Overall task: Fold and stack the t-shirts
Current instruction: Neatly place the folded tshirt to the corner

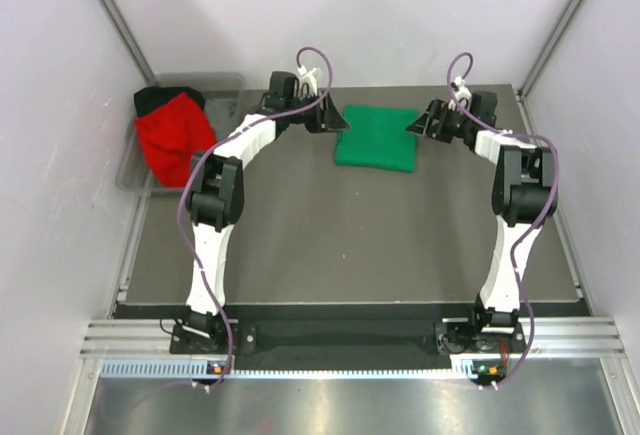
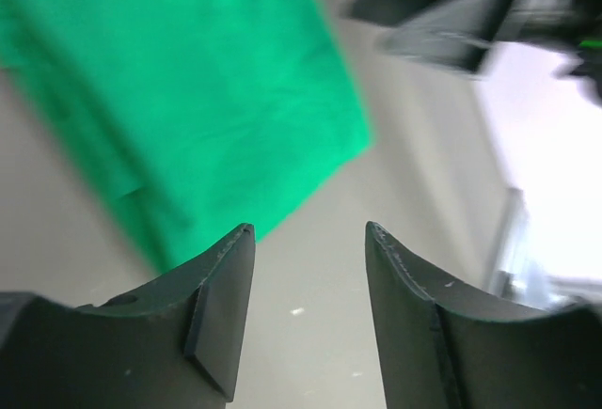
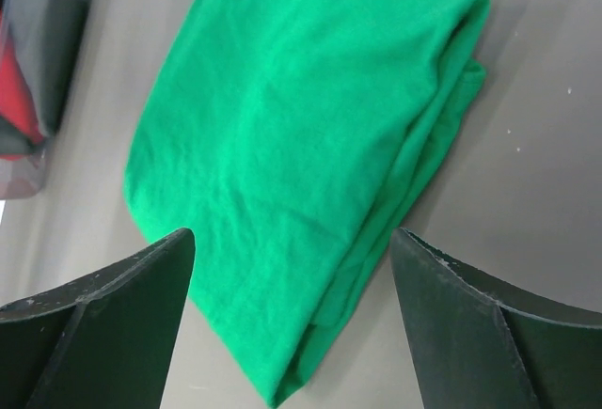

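left hand (image 2: 308, 230): fingers spread, holding nothing, just beside the left edge of the folded bright green cloth t-shirt (image 1: 378, 137).
right hand (image 3: 292, 240): also spread and empty, at the shirt's right edge.
green shirt: lies flat at far centre of the dark grey worktop (image 1: 350, 235); likely the stack base.
red cloth t-shirt (image 1: 172, 135): bunched over the grey plastic bin (image 1: 225, 83) with the black cloth t-shirt (image 1: 150, 98) behind it. Neither is folded; I'd guess they're next.

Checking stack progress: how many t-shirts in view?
3. Green shirt lies folded on the table, far middle. Red shirt is in the bin, far left. Black shirt peeks out behind the red. More may be hidden underneath.
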